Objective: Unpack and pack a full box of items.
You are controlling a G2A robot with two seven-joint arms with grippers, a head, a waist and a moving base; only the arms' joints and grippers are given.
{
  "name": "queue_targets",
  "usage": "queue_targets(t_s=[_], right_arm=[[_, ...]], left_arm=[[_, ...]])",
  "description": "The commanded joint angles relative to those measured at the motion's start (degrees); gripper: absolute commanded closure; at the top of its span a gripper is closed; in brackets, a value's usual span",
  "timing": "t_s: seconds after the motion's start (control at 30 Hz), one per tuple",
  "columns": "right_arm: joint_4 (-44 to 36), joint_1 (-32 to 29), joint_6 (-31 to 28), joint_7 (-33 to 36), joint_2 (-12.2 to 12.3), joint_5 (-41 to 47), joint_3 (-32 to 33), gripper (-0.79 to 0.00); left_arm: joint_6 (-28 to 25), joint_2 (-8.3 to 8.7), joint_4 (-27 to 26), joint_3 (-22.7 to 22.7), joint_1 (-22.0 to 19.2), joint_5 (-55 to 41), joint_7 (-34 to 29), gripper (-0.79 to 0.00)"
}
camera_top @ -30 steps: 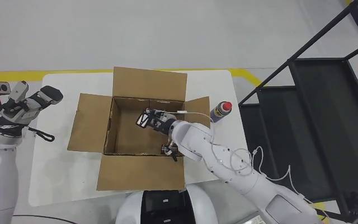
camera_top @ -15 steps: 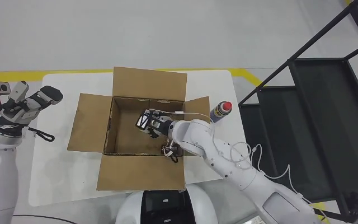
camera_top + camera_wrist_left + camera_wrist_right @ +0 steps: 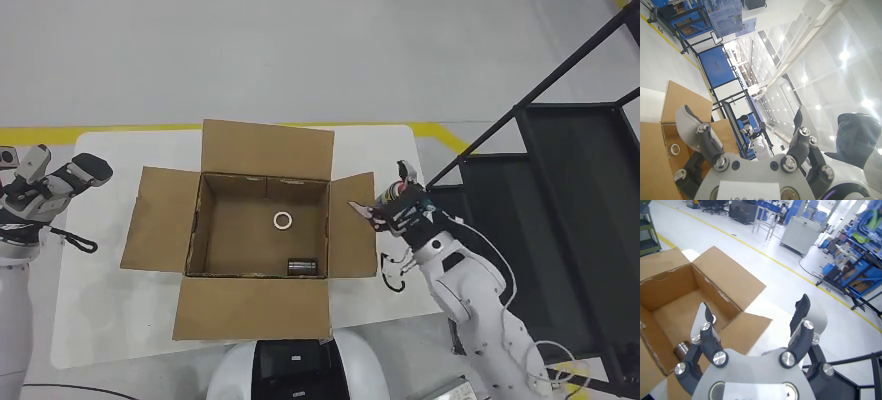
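Note:
The open cardboard box stands in the middle of the white table. Inside lie a white tape roll and a dark metal cylinder. My right gripper hovers open and holding nothing just beyond the box's right flap, partly in front of a red-capped spray can. The right wrist view has the open gripper above that flap, with the box and the cylinder beyond it. At the table's far left, my left gripper stays open with nothing in it; its view catches the tape roll.
A black metal shelf rack stands close to the table's right edge. The box's flaps are spread outward on all sides. Bare table surface lies to the left of the box and along the front left.
My right arm has come out of the box and swung right to the spray can, uncovering the tape roll. The left arm has not moved.

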Motion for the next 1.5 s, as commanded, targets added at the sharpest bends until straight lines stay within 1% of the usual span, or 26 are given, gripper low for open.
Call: queue_targets(t_s=[0.0,0.07,0.13,0.27,0.37,0.53,0.8,1.07,1.2,1.47], right_arm=[[2.0,-3.3,1.4,-5.0,0.0,2.4,2.9,-0.785],[4.8,-5.1,1.9,-9.8,-0.1,7.2,5.1,-0.785],[7.7,-6.0,1.6,-12.8,-0.1,10.5,6.6,-0.785],[13.2,-6.0,-0.2,-15.8,-0.3,15.6,7.7,-0.785],[16.5,-4.8,-1.0,-14.6,-0.3,15.7,7.2,-0.785],[21.1,-1.4,-2.0,-10.2,-0.3,13.0,4.2,-0.785],[29.5,3.7,-0.3,-5.8,-0.8,13.1,0.8,-0.785],[38.6,10.6,-3.1,-5.7,-1.3,16.4,-2.0,-0.785],[42.2,13.4,-4.8,-7.7,-1.5,18.0,-2.7,-0.785],[44.4,16.7,-3.9,-7.0,-1.7,17.7,-3.2,-0.785]], left_arm=[[0.0,0.0,0.0,0.0,0.0,0.0,0.0,-0.785],[0.0,0.0,0.0,0.0,0.0,0.0,0.0,-0.785],[0.0,0.0,0.0,0.0,0.0,0.0,0.0,-0.785],[0.0,0.0,0.0,0.0,0.0,0.0,0.0,-0.785],[0.0,0.0,0.0,0.0,0.0,0.0,0.0,-0.785],[0.0,0.0,0.0,0.0,0.0,0.0,0.0,-0.785],[0.0,0.0,0.0,0.0,0.0,0.0,0.0,-0.785],[0.0,0.0,0.0,0.0,0.0,0.0,0.0,-0.785],[0.0,0.0,0.0,0.0,0.0,0.0,0.0,-0.785],[0.0,0.0,0.0,0.0,0.0,0.0,0.0,-0.785]])
